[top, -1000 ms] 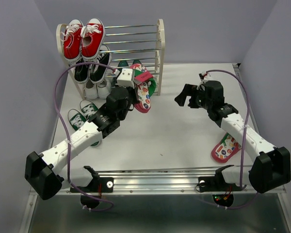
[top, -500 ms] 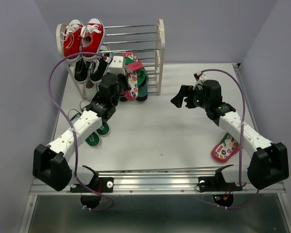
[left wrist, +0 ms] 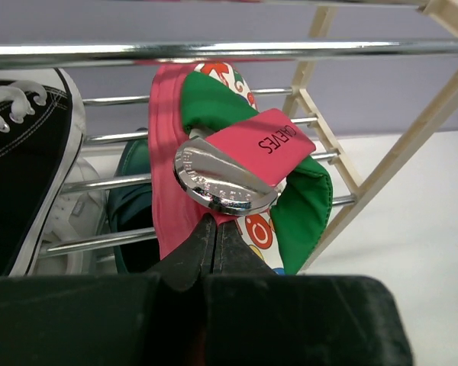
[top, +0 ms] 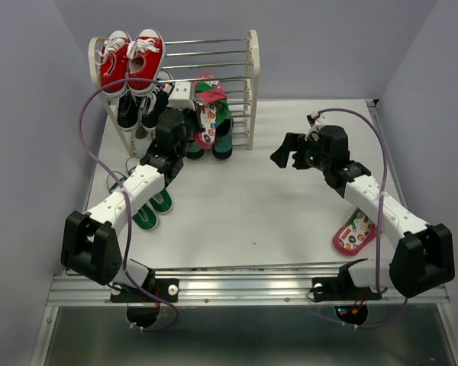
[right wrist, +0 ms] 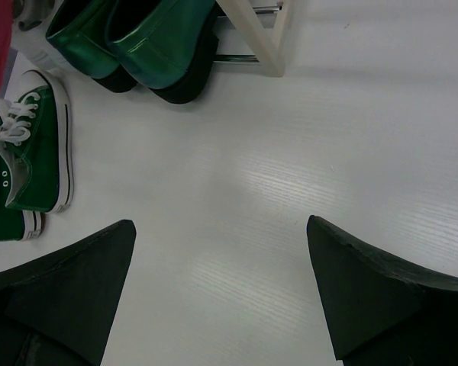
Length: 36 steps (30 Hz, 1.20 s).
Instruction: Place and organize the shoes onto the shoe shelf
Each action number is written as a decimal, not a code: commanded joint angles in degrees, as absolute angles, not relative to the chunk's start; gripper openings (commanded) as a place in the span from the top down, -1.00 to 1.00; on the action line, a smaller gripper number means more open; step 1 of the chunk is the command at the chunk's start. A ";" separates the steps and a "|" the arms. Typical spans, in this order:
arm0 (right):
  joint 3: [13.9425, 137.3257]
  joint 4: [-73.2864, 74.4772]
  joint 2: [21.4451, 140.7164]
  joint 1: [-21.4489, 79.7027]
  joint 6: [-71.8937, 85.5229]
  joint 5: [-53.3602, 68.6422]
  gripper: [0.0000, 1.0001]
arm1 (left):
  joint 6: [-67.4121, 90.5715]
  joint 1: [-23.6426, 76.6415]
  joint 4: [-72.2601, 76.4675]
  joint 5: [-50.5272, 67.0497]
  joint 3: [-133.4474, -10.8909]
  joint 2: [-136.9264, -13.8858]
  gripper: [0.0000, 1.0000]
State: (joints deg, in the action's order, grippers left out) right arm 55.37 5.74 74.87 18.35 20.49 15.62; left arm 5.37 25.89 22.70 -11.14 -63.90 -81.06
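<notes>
My left gripper [top: 198, 114] is shut on a pink-red flip-flop [top: 207, 122] with a green strap and printed footbed, holding it on edge against the rods of the shoe shelf [top: 251, 76]. In the left wrist view the fingertips [left wrist: 214, 221] pinch the pink sole [left wrist: 166, 183] under a chrome buckle. The dark green loafers [top: 223, 143] stand at the shelf's foot. The green canvas sneakers [top: 151, 207] lie on the table under my left arm. The other flip-flop [top: 355, 232] lies at the right front. My right gripper [top: 284, 155] is open and empty above the table [right wrist: 221, 229].
Red sneakers [top: 130, 61] sit on the top tier at the left, with black sneakers [top: 137, 110] below them and white shoes [left wrist: 69, 221] lower still. The right wrist view shows the loafers [right wrist: 149, 38] and both green sneakers [right wrist: 30, 168].
My left arm has carried the flip-flop from in front of the shelf back against its rods. The right arm has barely moved.
</notes>
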 commanded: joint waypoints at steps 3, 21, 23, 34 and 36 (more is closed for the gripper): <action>57.83 3.25 74.18 18.11 21.36 13.18 -1.00 | 5.71 24.17 38.05 -10.37 -67.41 -80.42 1.00; 60.03 2.64 74.62 18.11 24.79 11.87 -1.00 | 6.86 21.54 45.35 -9.15 -71.01 -86.83 1.00; 60.03 2.55 74.27 18.11 24.61 11.78 -1.00 | 6.94 21.18 45.35 -8.88 -72.16 -87.62 1.00; 59.06 2.64 72.33 18.11 23.82 10.20 -1.00 | 7.82 19.69 46.32 -8.70 -76.20 -92.72 1.00; 58.98 2.64 72.25 18.11 23.73 9.93 -1.00 | 8.08 19.34 46.23 -8.35 -76.64 -93.34 1.00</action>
State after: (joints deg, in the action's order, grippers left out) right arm 57.28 5.54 74.28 18.35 24.23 11.27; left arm 7.77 20.08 36.88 -8.99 -71.83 -94.74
